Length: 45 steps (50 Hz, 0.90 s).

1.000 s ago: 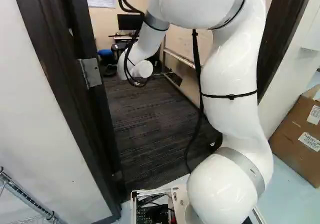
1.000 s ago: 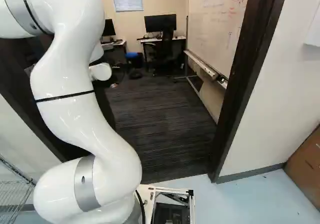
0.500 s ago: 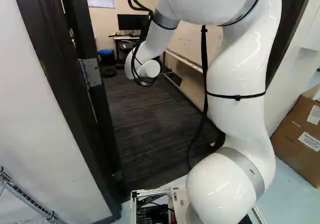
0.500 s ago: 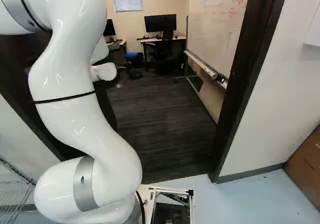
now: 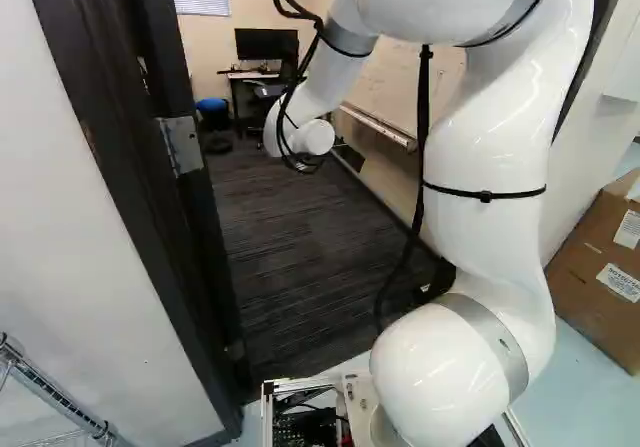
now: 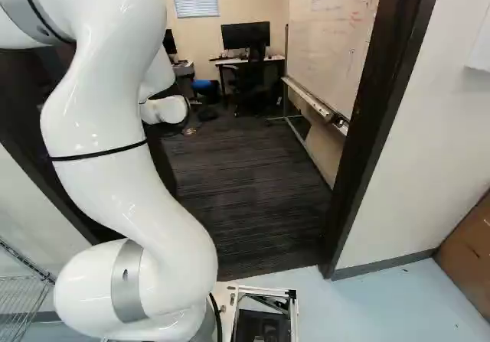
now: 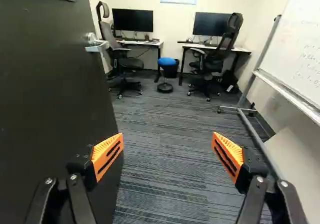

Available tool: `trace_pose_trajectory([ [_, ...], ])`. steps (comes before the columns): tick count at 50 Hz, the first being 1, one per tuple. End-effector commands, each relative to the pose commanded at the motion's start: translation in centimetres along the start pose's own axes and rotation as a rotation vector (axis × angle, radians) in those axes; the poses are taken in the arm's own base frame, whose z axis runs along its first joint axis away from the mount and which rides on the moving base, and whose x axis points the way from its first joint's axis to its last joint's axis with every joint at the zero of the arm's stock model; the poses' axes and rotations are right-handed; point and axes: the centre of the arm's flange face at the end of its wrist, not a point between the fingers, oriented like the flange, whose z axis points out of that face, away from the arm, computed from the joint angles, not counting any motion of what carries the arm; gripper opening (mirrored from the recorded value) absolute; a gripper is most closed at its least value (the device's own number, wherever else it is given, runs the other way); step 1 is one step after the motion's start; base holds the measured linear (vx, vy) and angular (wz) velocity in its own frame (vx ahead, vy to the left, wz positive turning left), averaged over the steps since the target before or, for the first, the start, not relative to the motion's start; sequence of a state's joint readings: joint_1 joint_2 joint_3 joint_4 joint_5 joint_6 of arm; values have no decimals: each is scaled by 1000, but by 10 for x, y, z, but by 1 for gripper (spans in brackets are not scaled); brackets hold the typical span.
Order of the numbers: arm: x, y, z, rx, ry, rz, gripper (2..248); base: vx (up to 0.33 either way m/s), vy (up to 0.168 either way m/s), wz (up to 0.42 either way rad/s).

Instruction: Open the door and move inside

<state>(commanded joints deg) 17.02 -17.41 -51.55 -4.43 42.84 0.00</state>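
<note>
Our pincer hung empty beyond the frame, its two sides wide apart. The door stood ajar on the left, its handle farther off. We judged it best to press the door gently leftward, then roll straight and slowly, keeping the arm off both posts.

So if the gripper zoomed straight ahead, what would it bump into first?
Probably the carpet, since the open gripper seems tipped a little downward; if not, maybe the blue stool. Depth is unclear.
</note>
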Motion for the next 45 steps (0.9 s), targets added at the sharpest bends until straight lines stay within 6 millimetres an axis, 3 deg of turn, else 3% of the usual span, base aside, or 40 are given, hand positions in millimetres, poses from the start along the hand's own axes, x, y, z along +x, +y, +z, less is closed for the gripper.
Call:
trace_pose_trajectory([
  [31, -6, 45, -21, -81, -11, 20, 247, 0, 0, 0],
  [45, -7, 45, -25, -84, -12, 21, 247, 0, 0, 0],
])
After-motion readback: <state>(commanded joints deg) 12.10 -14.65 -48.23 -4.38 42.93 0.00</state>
